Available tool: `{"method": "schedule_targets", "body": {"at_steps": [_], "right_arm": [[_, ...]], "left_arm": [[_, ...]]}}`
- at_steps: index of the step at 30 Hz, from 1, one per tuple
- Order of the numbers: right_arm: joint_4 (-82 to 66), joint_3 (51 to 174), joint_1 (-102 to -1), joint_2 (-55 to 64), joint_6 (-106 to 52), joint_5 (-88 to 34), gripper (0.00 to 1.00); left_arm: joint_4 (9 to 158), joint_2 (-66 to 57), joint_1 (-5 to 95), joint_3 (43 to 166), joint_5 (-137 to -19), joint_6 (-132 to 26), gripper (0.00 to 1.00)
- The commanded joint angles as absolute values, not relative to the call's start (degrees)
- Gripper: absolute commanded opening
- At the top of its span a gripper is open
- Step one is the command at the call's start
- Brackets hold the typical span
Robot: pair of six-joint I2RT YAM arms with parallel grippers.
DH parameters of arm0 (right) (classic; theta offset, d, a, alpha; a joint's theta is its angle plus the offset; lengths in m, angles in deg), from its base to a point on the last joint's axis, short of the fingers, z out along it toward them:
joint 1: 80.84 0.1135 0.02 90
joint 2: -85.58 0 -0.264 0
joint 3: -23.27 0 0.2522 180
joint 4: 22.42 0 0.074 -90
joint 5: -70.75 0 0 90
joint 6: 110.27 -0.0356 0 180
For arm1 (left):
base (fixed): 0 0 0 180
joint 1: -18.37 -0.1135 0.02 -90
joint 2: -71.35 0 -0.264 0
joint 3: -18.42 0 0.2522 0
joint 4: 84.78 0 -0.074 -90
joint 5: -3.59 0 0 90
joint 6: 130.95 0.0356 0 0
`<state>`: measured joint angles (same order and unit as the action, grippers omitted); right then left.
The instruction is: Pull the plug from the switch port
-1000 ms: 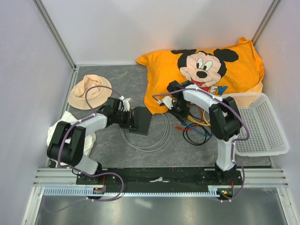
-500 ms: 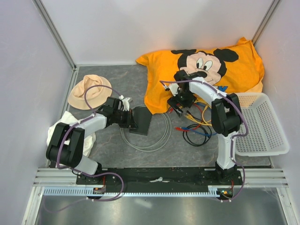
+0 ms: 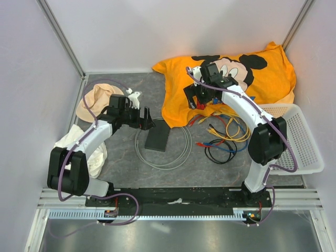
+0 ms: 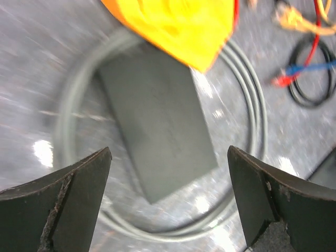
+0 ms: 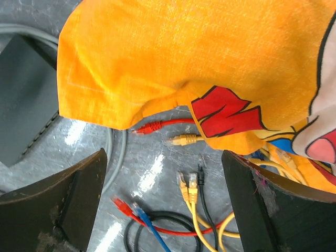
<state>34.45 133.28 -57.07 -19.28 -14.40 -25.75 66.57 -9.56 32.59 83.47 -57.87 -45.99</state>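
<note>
Your left gripper (image 4: 169, 152) hangs over the table (image 3: 123, 163) with its jaws spread wide and nothing between them. Directly below it lies the switch (image 3: 157, 137), flat on the table, inside a loose ring of grey cable (image 4: 257, 123) that runs around it. The switch's far corner sits right at the tip of the orange printed cloth (image 3: 262, 79), which overlaps it slightly in your left wrist view. That view is blurred, so you cannot tell from it whether any plug sits in a socket.

Your right gripper (image 5: 164, 153) is also fully open and holds nothing. It hovers above the near edge of the orange cloth, to the right of the switch and apart from it. Beneath it, loose cable ends lie on the table: a red plug (image 5: 152, 127) and a yellow plug (image 5: 184, 139) poke out from under the cloth's edge, and more yellow, black, red and blue ends lie nearer the camera. They belong to a tangle of coloured cables (image 3: 226, 134) between the switch and the white mesh basket (image 3: 302, 157).

On the left side of the table a peach hat (image 3: 97, 102) and a white cloth (image 3: 97, 157) lie near your left arm.
</note>
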Motion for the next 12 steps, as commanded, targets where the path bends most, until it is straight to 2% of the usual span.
{"method": "schedule_targets", "body": {"at_steps": [1,12], "right_arm": [[32.82,132.04,-55.8,-19.1,-18.87,-23.29,0.98],[31.6,126.07,-50.08,-17.16,-15.44,-21.27,0.98]], "left_arm": [[66.08,-7.14,29.36,87.55,-61.35,-41.57,0.99],[73.55,-4.59,26.11,81.49,-66.01,-46.66,0.99]]}}
